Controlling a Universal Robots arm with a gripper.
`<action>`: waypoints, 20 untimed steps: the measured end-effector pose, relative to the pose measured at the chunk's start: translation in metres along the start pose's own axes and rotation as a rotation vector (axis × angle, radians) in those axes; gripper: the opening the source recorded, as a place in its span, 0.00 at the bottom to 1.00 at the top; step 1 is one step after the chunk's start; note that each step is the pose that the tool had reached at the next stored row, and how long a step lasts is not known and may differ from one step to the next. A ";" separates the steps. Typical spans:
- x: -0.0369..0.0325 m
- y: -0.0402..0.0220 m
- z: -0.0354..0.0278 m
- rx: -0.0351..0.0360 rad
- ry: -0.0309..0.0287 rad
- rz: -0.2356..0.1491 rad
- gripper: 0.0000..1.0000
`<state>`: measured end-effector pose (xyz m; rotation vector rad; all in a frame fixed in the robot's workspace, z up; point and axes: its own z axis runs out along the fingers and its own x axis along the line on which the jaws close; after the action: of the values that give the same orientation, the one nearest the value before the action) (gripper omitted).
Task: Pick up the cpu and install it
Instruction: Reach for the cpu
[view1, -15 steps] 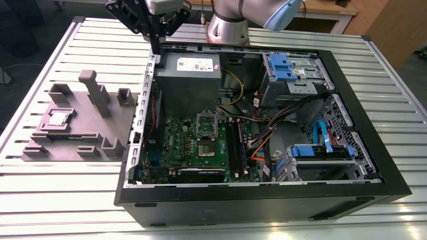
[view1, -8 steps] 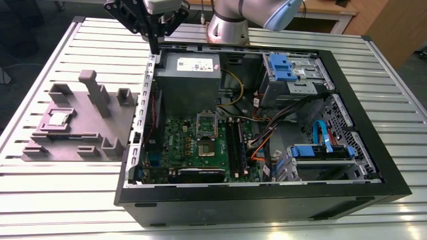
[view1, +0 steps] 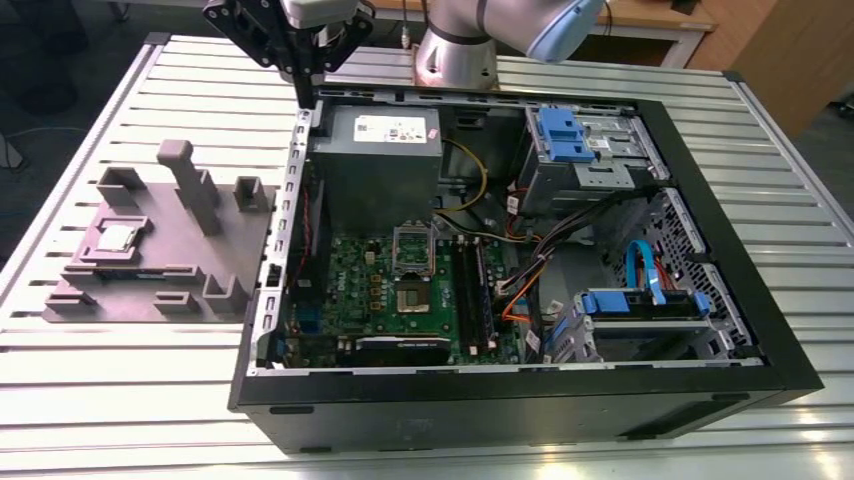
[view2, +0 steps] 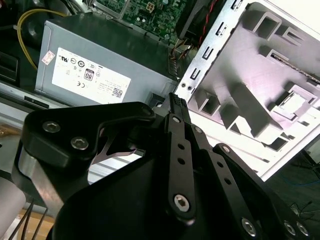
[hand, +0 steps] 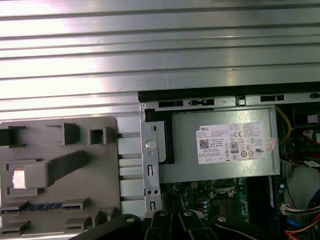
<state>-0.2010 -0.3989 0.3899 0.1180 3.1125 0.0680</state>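
Desk (view1: 120, 400): slatted metal, carries everything.
Computer case (view1: 534, 410): lies open on its side, green board (view1: 354, 265) facing up.
Fixture block (view1: 200, 270): grey, with posts (view1: 180, 170) and pockets, just beside the case's outer wall.
Power supply (view1: 380, 165): grey box inside the case, at the corner nearest the arm.
Gripper (view1: 310, 95): above the case's rim by that corner; fingers clenched, nothing between them.
Cpu (view1: 118, 237): outside the case, flat in a fixture pocket, well apart from the gripper.
Risk: the chip is thin and sits low, so a pinch may slip or tilt it. The posts could catch the fingers. A tilted chip would likely seat crooked in the socket (view1: 412, 295).
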 end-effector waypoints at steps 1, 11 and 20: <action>0.0004 0.0000 0.0000 0.0000 0.0001 0.000 0.10; 0.0044 -0.0003 -0.0002 0.0000 0.0001 0.000 0.10; 0.0096 -0.0007 -0.0003 0.0001 0.0001 0.000 0.10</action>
<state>-0.2106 -0.3989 0.3899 0.1180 3.1126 0.0679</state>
